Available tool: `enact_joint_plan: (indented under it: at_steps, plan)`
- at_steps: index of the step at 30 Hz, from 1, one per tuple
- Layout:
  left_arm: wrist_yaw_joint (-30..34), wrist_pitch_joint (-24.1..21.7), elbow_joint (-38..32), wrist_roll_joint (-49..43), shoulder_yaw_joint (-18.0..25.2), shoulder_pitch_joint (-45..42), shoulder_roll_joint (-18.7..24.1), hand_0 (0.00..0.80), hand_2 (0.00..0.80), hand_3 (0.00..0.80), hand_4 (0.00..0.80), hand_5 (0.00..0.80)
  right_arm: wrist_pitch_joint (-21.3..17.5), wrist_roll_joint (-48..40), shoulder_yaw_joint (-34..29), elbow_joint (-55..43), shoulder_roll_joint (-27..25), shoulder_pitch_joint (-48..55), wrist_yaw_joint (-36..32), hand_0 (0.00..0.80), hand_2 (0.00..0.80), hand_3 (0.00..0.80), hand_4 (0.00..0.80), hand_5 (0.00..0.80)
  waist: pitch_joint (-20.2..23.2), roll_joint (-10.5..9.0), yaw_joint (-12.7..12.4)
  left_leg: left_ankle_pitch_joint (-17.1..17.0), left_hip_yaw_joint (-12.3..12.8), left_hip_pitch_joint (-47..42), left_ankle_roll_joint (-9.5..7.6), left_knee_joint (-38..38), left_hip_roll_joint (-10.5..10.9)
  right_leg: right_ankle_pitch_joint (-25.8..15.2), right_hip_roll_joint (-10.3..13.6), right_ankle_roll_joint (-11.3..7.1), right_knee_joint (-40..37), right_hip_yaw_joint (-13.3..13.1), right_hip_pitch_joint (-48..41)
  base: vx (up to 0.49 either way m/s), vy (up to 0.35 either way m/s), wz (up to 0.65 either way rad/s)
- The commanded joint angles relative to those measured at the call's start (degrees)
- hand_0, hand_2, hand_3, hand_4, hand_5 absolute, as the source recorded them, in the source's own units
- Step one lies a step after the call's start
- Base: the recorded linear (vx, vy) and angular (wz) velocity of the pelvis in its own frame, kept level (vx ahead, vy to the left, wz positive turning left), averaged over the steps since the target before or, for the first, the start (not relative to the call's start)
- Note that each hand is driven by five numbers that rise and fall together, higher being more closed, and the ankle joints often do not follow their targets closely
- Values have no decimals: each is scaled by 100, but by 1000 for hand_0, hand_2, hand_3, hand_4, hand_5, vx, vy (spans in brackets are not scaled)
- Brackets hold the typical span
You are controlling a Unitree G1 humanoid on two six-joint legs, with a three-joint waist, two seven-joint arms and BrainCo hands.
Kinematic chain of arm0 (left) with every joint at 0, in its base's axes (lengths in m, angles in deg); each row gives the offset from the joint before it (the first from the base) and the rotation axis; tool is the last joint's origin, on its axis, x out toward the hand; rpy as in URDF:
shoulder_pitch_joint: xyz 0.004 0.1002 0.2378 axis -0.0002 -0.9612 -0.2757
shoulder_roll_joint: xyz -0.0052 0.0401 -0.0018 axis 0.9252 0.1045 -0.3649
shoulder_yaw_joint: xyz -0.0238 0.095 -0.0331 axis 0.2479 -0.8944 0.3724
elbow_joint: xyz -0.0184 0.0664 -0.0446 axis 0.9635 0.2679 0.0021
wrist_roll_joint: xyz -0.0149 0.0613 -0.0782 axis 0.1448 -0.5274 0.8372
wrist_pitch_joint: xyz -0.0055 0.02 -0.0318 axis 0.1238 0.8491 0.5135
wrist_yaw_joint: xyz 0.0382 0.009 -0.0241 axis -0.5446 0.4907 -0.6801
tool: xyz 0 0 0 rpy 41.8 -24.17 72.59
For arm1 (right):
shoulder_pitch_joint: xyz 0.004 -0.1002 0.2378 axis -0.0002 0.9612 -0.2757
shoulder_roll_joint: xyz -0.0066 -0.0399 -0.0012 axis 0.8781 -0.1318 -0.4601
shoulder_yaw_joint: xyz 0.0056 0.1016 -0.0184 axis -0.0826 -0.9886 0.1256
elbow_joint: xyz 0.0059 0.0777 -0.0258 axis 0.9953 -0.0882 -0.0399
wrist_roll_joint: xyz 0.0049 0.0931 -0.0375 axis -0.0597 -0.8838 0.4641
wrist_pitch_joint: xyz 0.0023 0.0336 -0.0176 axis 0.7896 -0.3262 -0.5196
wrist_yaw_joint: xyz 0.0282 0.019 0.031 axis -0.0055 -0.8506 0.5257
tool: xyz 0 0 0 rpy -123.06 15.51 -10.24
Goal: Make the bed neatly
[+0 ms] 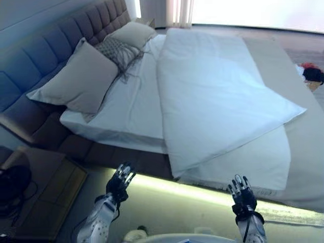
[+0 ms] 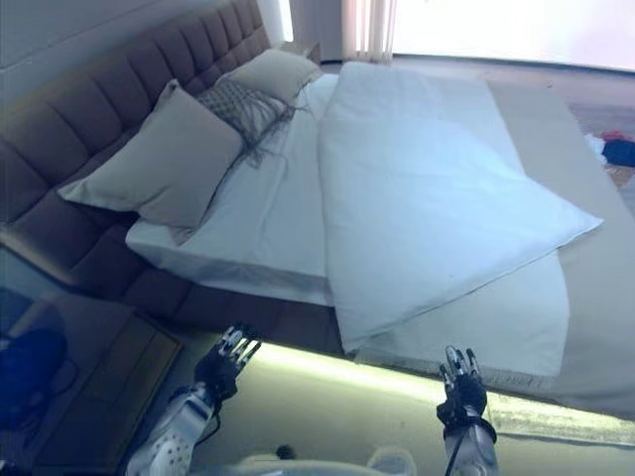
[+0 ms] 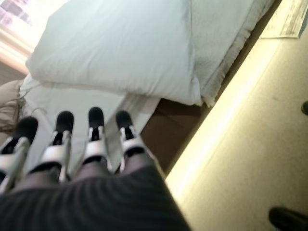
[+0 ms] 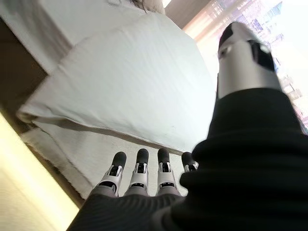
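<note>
Diagonally, duvet (image 1: pixel 217 96) skewed across bed (image 1: pixel 304 131); both robot hands (image 1: pixel 119 181) (image 1: pixel 242 192) released, empty.

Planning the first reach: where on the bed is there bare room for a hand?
Bare sheet lies between the pillows and the folded duvet. The beige strip across the foot end is also free. The headboard end is crowded. Both hands, left hand and right hand, hover open.

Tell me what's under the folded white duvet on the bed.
Under the duvet a paler blanket shows past its near edge, and the white sheet beside it toward the pillows. Whatever lies beneath its middle is covered.
</note>
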State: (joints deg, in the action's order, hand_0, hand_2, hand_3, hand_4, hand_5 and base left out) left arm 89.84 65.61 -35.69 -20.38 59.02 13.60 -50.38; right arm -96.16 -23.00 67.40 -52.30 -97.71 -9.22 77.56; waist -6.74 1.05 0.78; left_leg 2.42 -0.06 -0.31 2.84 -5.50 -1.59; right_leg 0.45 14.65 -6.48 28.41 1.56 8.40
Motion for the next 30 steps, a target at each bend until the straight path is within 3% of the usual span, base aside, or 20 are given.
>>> enact_joint_plan:
  at_steps: [1, 3, 7, 10, 14, 16, 18, 21, 24, 28, 30]
  plan:
    - [26, -143, -536, 71, 338, -121, 455, 0, 0, 0, 0, 0, -378, -209, -80, -348, 181, 58, -176, 0, 0, 0, 0, 0, -15, -80, 27, 174, 95, -172, -699, -64, 337, -1480, -24, -59, 813, -304, 656, 138, -22, 28]
    - [-9, -2, -650, -4, 409, -211, 531, 0, 0, 0, 0, 0, -329, -326, -147, -319, 191, 97, -238, 0, 0, 0, 0, 0, 5, -190, -8, 241, 35, -222, -662, -93, 397, -1611, 66, -125, 218, -240, 515, 204, -141, 32]
    - [-33, 154, -731, -76, 313, -236, 615, 0, 0, 0, 0, 0, -281, -475, -228, -201, 140, -59, -205, 0, 0, 0, 0, 0, 21, -502, 35, 549, -207, -356, -479, -221, 500, -1634, 106, -215, -2053, -220, 215, 309, -266, 13]
    - [28, 286, -792, -101, 230, -233, 648, 0, 0, 0, 0, 0, -188, -529, -213, -150, 42, -212, -67, 0, 0, 0, 0, 0, -2, -557, 77, 788, -271, -433, -448, -344, 474, -1723, 16, -313, -3242, -205, 137, 328, -223, 7]
    - [99, 296, -886, -98, 198, -474, 706, 0, 0, 0, 0, 0, -89, -434, -205, -118, 72, -22, -128, 0, 0, 0, 0, 0, -4, -631, 102, 981, -256, -480, -525, -554, 392, -1784, -1, -387, -2952, -275, 186, 301, -274, 2]
    - [200, 213, -901, -107, 213, -680, 689, 0, 0, 0, 0, 0, -49, -425, -212, -64, 61, 141, -246, 0, 0, 0, 0, 0, 63, -636, 107, 1056, -214, -544, -496, -636, 213, -1458, -67, -423, -2749, -229, 140, 302, -321, 3]
    - [180, 251, -973, -20, 275, -866, 679, 0, 0, 0, 0, 0, 67, -337, -266, -42, 15, 285, -261, 0, 0, 0, 0, 0, 117, -643, 165, 1112, -228, -589, -422, -782, 28, -1254, -233, -402, -2540, -419, 148, 335, -339, 1]
    - [107, 281, -973, 179, 373, -988, 591, 0, 0, 0, 0, 0, 284, -33, -223, -279, -161, 376, -245, 0, 0, 0, 0, 0, 250, -575, 243, 534, -213, -774, -158, -910, -521, -866, -556, -145, -2227, -470, 86, 300, -338, -2]
    - [110, 74, -913, 182, 241, -944, 511, 0, 0, 0, 0, 0, 320, 91, -147, -136, -314, 257, -330, 0, 0, 0, 0, 0, 346, -581, 265, -6, -136, -612, -121, -1409, -853, -597, -834, 196, -2202, -390, -66, 236, -335, -6]
    - [144, 37, -777, 175, 69, -767, 383, 0, 0, 0, 0, 0, 229, 43, -112, 113, -406, -22, -285, 0, 0, 0, 0, 0, 321, -620, 212, -403, 69, 166, -226, -2494, -892, -355, -1078, 539, -2212, -254, -393, 169, -246, -7]
    - [216, -15, -708, 139, -25, -701, 356, 0, 0, 0, 0, 0, 145, -33, -123, 94, -382, -12, -269, 0, 0, 0, 0, 0, 273, -574, 191, -565, 117, 262, -211, -2156, -865, -249, -1152, 547, -2219, -174, -549, 163, -68, 22]
